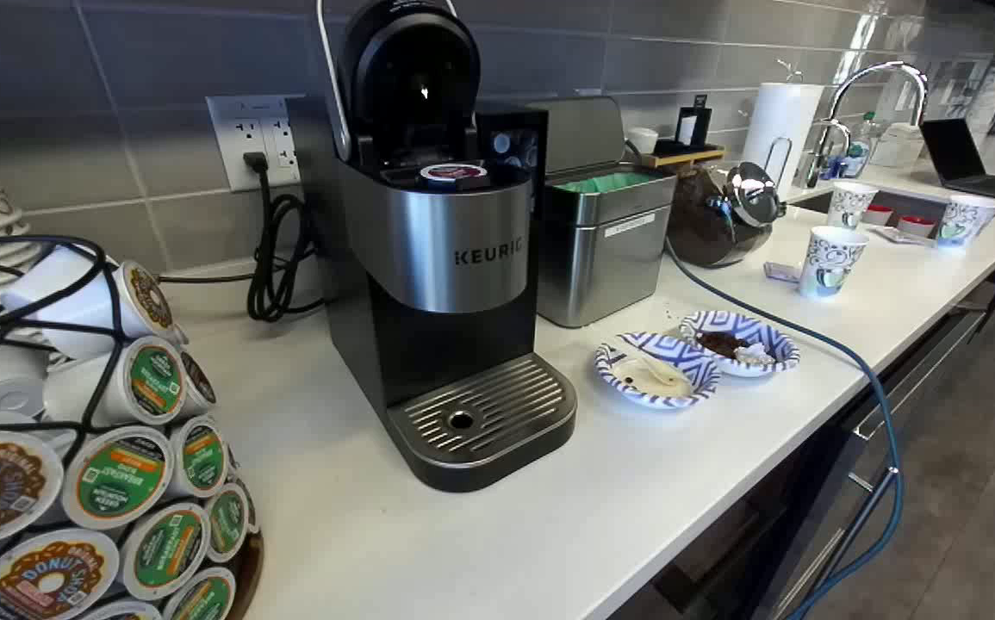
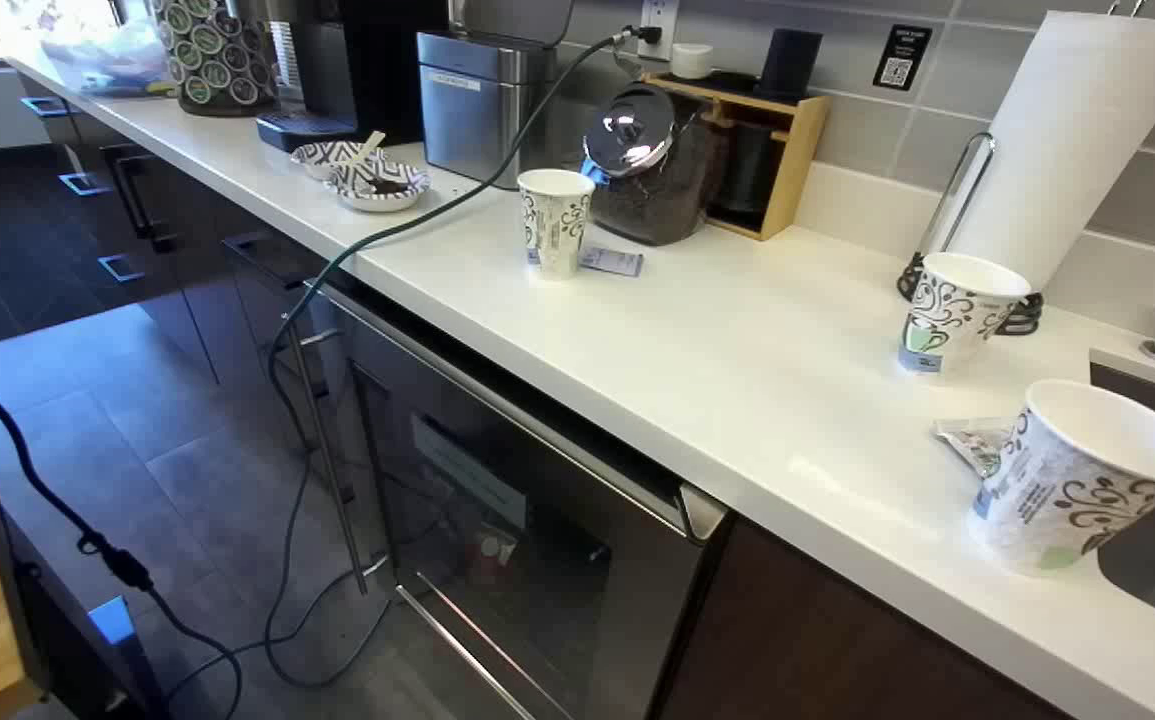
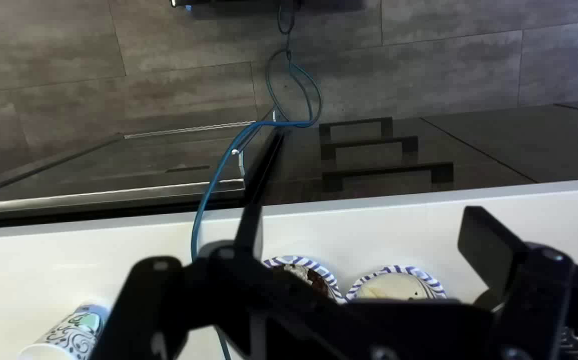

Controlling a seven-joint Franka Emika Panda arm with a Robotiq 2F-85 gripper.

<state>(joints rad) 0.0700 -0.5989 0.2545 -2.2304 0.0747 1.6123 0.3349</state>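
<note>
One long, smooth white desk (image 1: 333, 517) runs right across, its back edge hard against the grey tiled wall (image 1: 549, 43). Towards that edge stands one tall black-and-silver coffee maker (image 1: 450, 258), top flipped up! One rounded tower of white coffee pods (image 1: 118, 476), too crowded to count, and one boxy brushed-steel bin (image 1: 609, 275) flank it. Further along the back edge, one upright white paper-towel roll (image 1: 777, 129) and one bulging glass jar with a chrome lid (image 1: 708, 228), dark inside.

Now the black two-fingered tool (image 3: 362, 220)! It fills the bottom of the wrist view, fingers wide apart, aimed almost straight down, above the desk; how the arm bends, I can't tell.

Nearest it and partly hidden by it, two bowls: one shallow blue-and-white paper bowl (image 1: 684, 351) with cream-coloured contents, and one matching paper bowl (image 1: 743, 325) with dark brown and white bits, both between bin and front edge. Open sides up; round, so no long axis, but the pair lines up roughly along the front edge, rims meeting in the wrist view.

Three single white paper cups with dark scroll print (image 2: 555, 222) stand upright in an exterior view, with two small flat packets (image 2: 614, 261) near them. One pale stick (image 2: 372, 147) slants over the bowls. And one purple-and-white-lidded pod (image 1: 454, 174) sits in the coffee maker's open top!
</note>
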